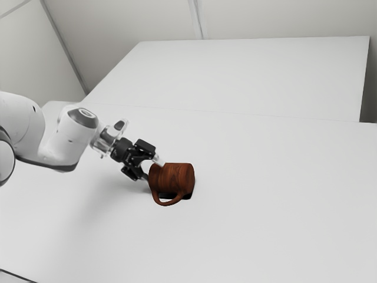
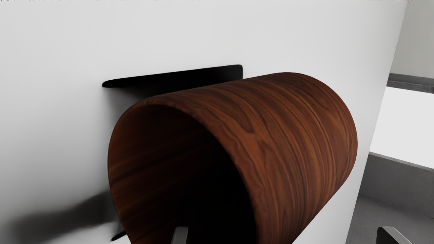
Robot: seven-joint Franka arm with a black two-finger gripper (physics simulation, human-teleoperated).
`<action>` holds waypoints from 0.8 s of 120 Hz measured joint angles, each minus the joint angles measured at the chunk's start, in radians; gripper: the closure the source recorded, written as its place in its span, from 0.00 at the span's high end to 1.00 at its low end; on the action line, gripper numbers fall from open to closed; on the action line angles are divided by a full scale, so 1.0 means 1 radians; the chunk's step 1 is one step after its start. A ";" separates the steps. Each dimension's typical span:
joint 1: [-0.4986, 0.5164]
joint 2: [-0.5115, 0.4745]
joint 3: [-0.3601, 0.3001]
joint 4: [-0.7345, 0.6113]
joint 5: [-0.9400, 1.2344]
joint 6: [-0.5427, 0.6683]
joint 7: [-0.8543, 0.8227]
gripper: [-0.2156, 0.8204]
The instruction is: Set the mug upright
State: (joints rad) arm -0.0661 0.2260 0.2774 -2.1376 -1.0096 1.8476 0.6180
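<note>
We have the reddish-brown, wood-grained cylindrical mug [image 1: 171, 178] lying on its side on the smooth white desk [image 1: 265, 230], just to the right of our tool in the exterior view. Its round mouth [image 2: 183, 176] faces the tool's side, its base the exterior view's right, and its curved handle [image 1: 169, 202] sticks out on the near side.

Our black two-finger tool [image 1: 152, 168] slants down to the mug's mouth from the exterior view's left. In the wrist view we see the tool [image 2: 284, 235] spread wide: one grey fingertip [image 2: 179, 236] is at the mouth and the other well outside the wall, with the wall between them and neither pinching it.

The brown inner wall runs into darkness, so we can't tell what is deep inside. The grain bands the curved outside in darker streaks, and a flat black thing with rounded corners lies beside it on the desk.

Behind the tool, our rounded white arm [image 1: 68, 135] reaches in from the exterior view's left; pale walls [image 1: 123, 17] stand at the far side.
</note>
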 joint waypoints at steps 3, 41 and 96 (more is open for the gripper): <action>0.000 0.000 0.000 -0.002 -0.013 0.000 0.008 0.79; 0.000 -0.003 0.000 -0.028 -0.086 0.004 0.084 0.57; -0.012 -0.021 -0.015 -0.024 -0.136 -0.010 0.148 0.13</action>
State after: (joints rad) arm -0.0777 0.2048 0.2627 -2.1615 -1.1453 1.8379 0.7657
